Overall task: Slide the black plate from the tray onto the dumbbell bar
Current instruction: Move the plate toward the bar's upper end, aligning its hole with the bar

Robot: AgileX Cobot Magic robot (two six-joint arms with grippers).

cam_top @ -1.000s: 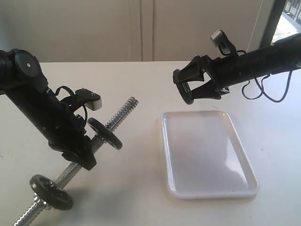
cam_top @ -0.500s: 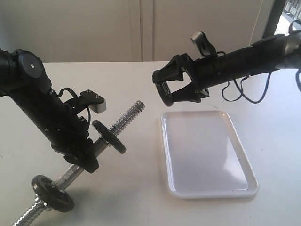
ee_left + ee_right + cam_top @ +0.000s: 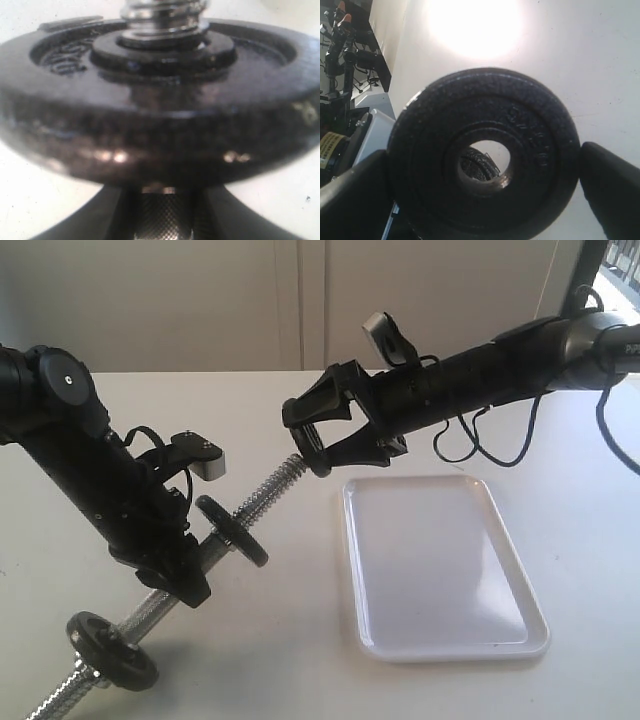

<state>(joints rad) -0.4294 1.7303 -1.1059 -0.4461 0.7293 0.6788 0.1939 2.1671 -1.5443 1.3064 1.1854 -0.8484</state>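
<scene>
My right gripper [image 3: 312,443] is shut on the black plate [image 3: 322,466], holding it by the rim just off the upper threaded end of the dumbbell bar [image 3: 272,486]. In the right wrist view the black plate [image 3: 485,155] faces the camera between both fingers [image 3: 615,185], and the bar's threaded tip [image 3: 477,166] shows through its centre hole. My left gripper [image 3: 185,580] is shut on the tilted bar's middle. Two more black discs [image 3: 232,544] [image 3: 112,650] sit on the bar. One disc [image 3: 160,115] fills the left wrist view above the knurled bar [image 3: 162,220]. The white tray [image 3: 440,570] lies with nothing in it.
The bar's lower threaded end [image 3: 50,700] rests near the table's front left. The right arm [image 3: 500,365] and its dangling cable [image 3: 490,440] stretch above the tray's far end. A pale wall [image 3: 300,300] stands behind the table.
My right gripper has carried the black plate leftward, from above the tray's far edge to the bar's upper tip. The left arm shifted the bar slightly to the right, then held still.
</scene>
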